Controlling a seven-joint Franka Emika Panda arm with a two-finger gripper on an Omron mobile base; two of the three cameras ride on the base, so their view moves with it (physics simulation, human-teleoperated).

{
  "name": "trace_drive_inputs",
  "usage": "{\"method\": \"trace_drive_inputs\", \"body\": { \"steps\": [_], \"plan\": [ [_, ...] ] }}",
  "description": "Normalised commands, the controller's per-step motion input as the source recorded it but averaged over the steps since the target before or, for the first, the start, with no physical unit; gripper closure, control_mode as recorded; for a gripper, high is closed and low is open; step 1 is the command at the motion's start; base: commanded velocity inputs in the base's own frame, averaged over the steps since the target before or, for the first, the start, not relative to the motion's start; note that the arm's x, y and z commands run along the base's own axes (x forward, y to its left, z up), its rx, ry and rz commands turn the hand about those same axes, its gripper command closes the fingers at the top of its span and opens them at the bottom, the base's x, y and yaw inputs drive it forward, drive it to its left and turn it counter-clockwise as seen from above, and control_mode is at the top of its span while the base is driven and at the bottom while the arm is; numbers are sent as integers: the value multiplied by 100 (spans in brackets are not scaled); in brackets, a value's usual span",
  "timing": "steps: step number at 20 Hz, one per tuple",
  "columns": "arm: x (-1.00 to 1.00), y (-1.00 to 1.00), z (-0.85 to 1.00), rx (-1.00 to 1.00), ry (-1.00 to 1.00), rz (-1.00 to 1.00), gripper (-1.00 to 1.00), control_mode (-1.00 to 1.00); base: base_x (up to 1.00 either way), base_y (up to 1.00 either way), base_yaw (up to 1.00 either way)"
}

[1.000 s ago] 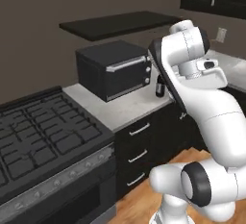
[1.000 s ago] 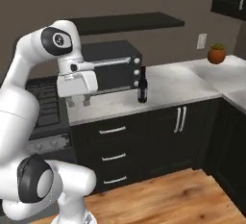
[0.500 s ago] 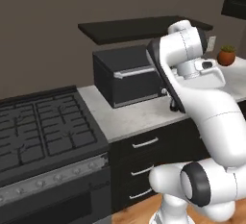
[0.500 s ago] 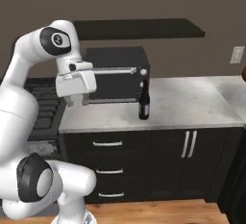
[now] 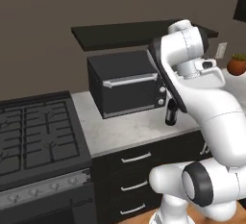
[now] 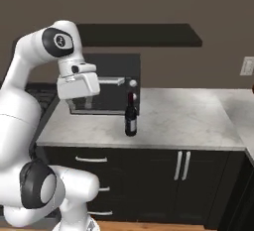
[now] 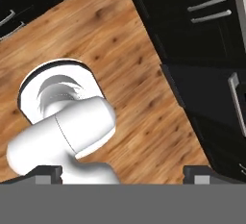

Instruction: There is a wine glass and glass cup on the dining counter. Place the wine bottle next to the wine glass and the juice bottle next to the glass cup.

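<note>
Dark glass wine bottle [image 6: 131, 118] stands upright on the surface [image 6: 188, 121], forward and right of the hand [image 6: 78, 85], whose fingers are spread, empty, pointing floorward.

Slim dark wine bottle [image 6: 131, 118], red-capped, upright on marbled wall counter [image 6: 188, 121].

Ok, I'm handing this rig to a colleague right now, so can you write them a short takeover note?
Hand: open, holding nothing, pointing down at the wood floor in front of the black cabinets.
Wine bottle: upright on the wall counter, just in front of the black toaster oven, untouched. The stove sits to the left.
Juice bottle, wine glass, glass cup, dining counter: cannot say where from these views.
Done: nothing placed.
Left: grasp the wine bottle, carry it to the wine glass; then take the juice bottle to the glass cup.
</note>
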Motion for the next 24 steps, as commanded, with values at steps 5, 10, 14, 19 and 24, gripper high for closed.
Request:
{"method": "trace_drive_inputs", "body": {
  "steps": [5, 10, 14, 19, 24],
  "plan": [
    [0, 0, 0, 0, 0, 0, -100, 100, 54, 0, 8],
    [0, 0, 0, 0, 0, 0, -100, 100, 9, 0, 15],
    [-24, -6, -10, 20, -5, 3, -100, -100, 0, 0, 0],
    [-22, -62, -1, 37, -1, -4, -100, -100, 0, 0, 0],
    [-4, -91, 0, 40, 10, -28, -100, -100, 0, 0, 0]
  ]
}}
